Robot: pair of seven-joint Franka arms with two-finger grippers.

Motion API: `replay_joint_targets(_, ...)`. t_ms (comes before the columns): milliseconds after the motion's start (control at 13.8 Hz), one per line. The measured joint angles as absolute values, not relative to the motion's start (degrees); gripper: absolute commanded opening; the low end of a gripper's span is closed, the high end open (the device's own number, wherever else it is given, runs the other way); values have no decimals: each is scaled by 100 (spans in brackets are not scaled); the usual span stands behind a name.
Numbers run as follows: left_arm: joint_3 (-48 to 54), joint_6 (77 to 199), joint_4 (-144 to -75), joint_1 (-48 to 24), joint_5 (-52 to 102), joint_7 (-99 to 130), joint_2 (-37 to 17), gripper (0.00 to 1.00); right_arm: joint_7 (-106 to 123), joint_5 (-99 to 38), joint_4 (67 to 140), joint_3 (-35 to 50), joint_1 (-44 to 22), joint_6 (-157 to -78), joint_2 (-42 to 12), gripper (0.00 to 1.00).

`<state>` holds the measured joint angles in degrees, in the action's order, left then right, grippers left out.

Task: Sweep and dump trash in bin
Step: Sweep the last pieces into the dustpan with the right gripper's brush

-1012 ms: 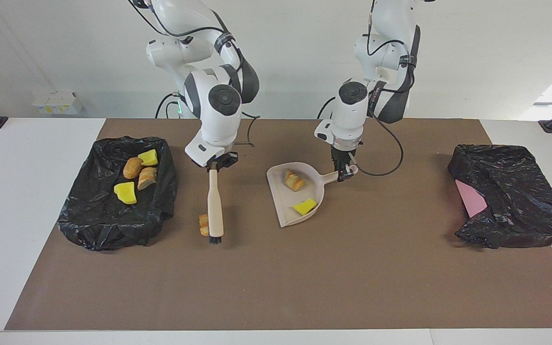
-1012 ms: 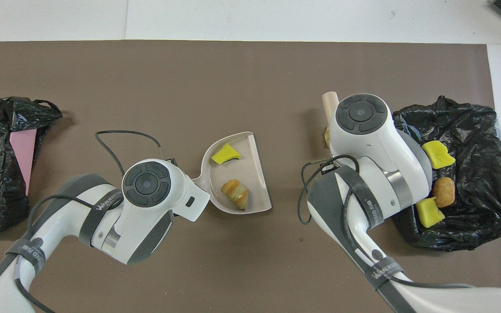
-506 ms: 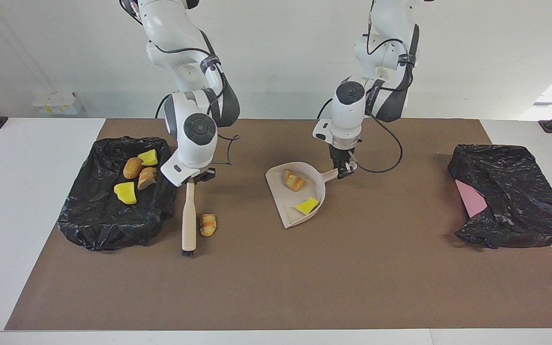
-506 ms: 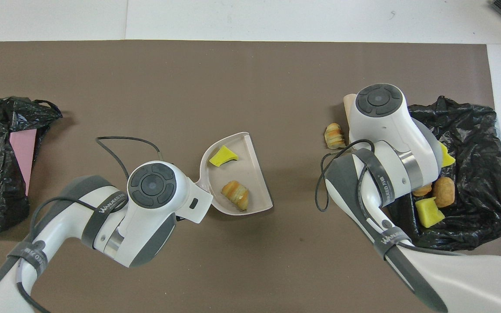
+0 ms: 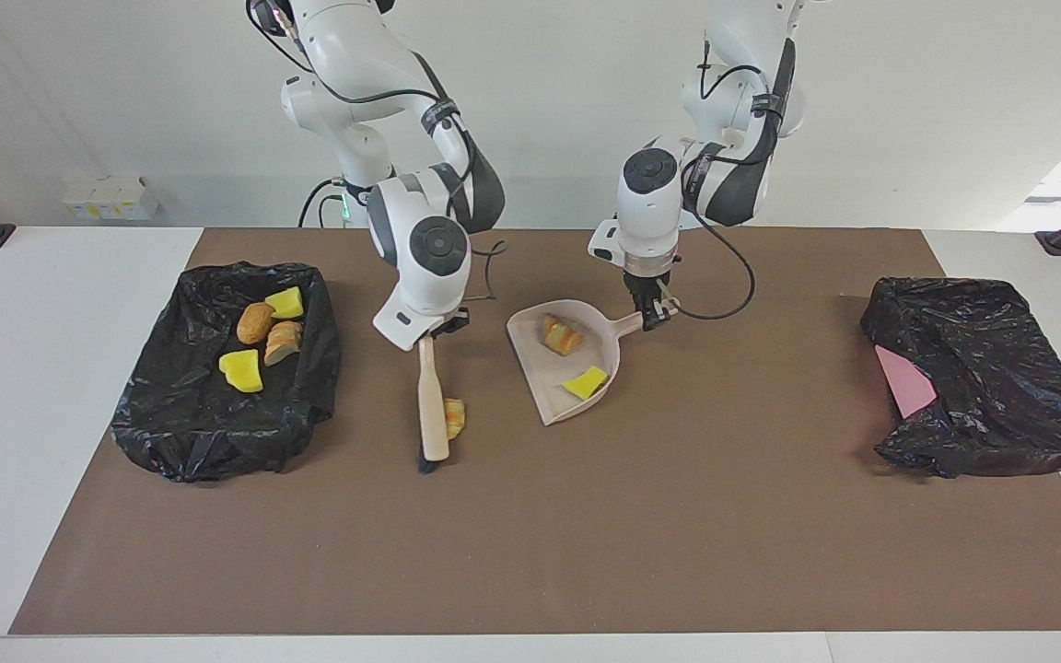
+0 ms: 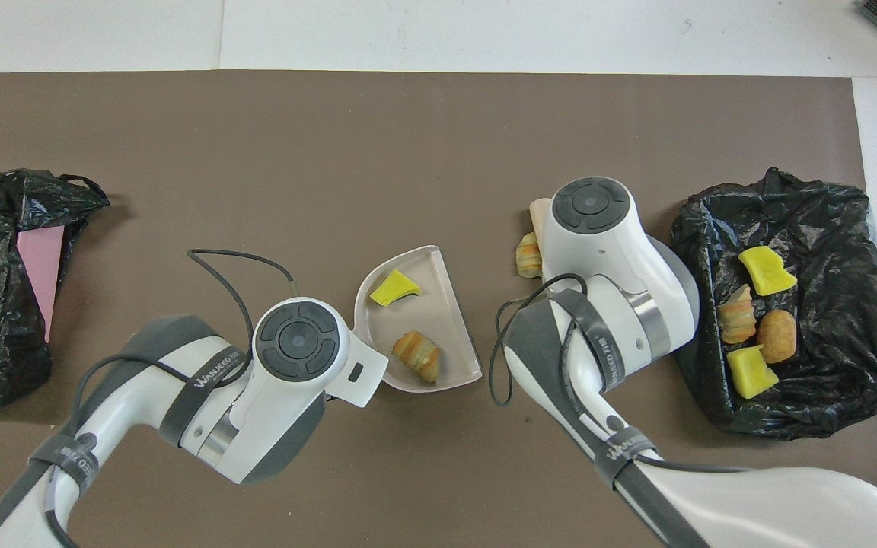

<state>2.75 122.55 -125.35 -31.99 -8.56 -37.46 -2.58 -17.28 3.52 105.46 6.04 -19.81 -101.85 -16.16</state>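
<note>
The beige hand brush point(image 5: 432, 402) was held by its handle in the right gripper point(image 5: 432, 330), whose fingers were clamped on it, the bristles resting on the brown mat point(image 5: 586, 534). A tan pastry piece point(image 5: 454, 416) lay on the mat touching the brush, between it and the beige dustpan point(image 5: 549, 387). The dustpan was gripped at its handle by the left gripper point(image 5: 652, 313), the fingers closed tightly on it, near the middle of the table. Two pieces of trash were seen in the dustpan: a pastry lump point(image 5: 562, 335) and a yellow sponge chunk point(image 5: 585, 382). Four more pieces were lying in the black-lined bin point(image 5: 217, 433) at the right arm's end of the table: two yellow chunks point(image 5: 241, 370) point(image 5: 285, 302), a round brown lump point(image 5: 254, 322) and a pastry slice point(image 5: 283, 342). A second black bag point(image 5: 1000, 387) with a pink sheet point(image 5: 903, 382) showing in it was placed at the left arm's end. The word "WANJEED" could be read, in the overhead view, on the grey band point(image 6: 210, 373) of the left arm, and on the right arm's band point(image 6: 602, 346).
</note>
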Motion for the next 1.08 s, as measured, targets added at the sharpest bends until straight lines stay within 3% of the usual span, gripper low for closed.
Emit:
replay_joint_targets(434, 274, 12439, -12585, -3206, -884, -3742, -263, 0, -1777, -631, 10879, 623, -3059, -10215, -1223, 0)
replay_joint_targets(723, 231, 12769, -12588, -3095, -885, -3784, -346, 0, -1793, -672, 10894, 583, -2997, -9796, -914, 0)
replay_joint_targets(1084, 188, 12958, -12335, -2386, -886, -4765, -532, 0, -2616, -707, 10950, 604, -3045, -9070, -329, 0)
